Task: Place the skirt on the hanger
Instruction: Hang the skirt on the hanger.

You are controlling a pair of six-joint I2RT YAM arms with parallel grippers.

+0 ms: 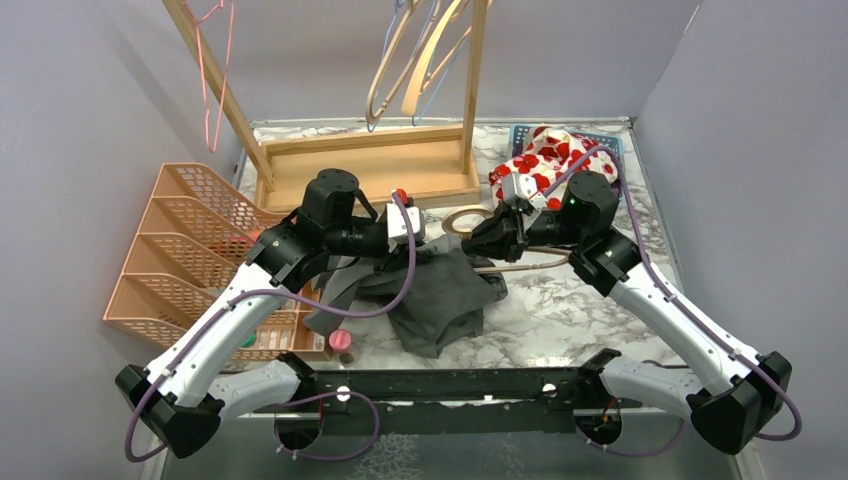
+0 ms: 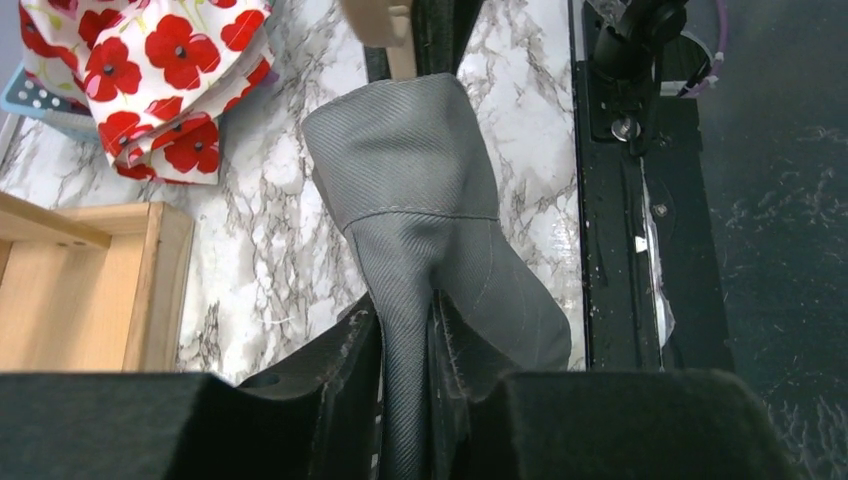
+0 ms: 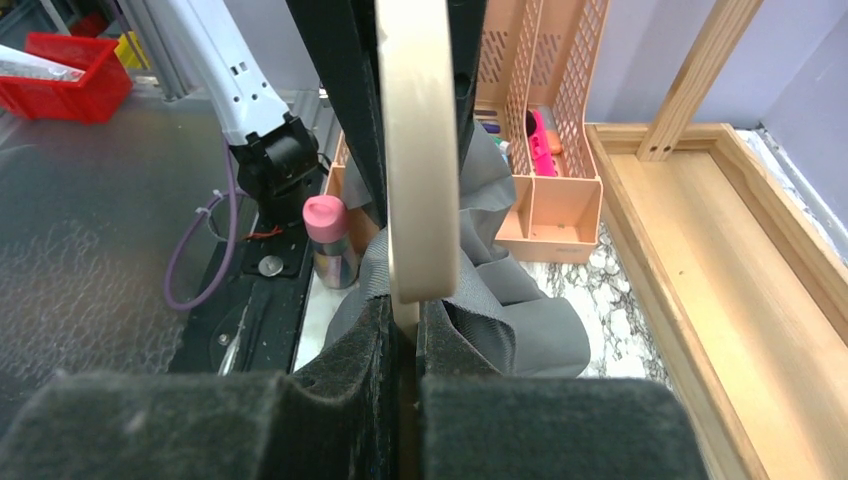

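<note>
Under the skirt, the hanger is partly hidden (one end covered).

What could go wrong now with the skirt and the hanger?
The left gripper pinches only a narrow fold of the grey skirt, so it might slip out.
The right gripper grips just one spot on the wooden hanger, so it could twist.
Dragged cloth might topple the pink-capped bottle.

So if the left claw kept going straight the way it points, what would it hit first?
Beyond the grey skirt the left gripper pinches, probably the pale hanger held by the right gripper; depth is unclear.
</note>
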